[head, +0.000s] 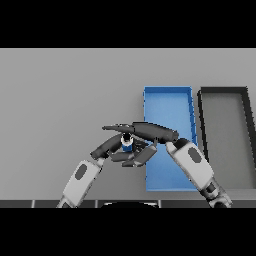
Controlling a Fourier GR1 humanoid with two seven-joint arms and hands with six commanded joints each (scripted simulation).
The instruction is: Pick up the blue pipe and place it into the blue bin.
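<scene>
The blue pipe (127, 145) is a short blue piece with a pale top, held above the table just left of the blue bin (168, 107). My right hand (152, 133) reaches in from the lower right. Its thumb is on the pipe's near side and its fingers reach past the far side. My left hand (106, 145) comes from the lower left, its fingers stretched up to the pipe's left side. Most of the pipe is hidden between the two hands. The blue bin is a long open tray lying just right of the hands, and my right forearm crosses its near end.
A dark grey bin (224, 102) of similar shape stands right beside the blue bin at the far right. Plain grey table (60, 100) spreads to the left and behind the hands.
</scene>
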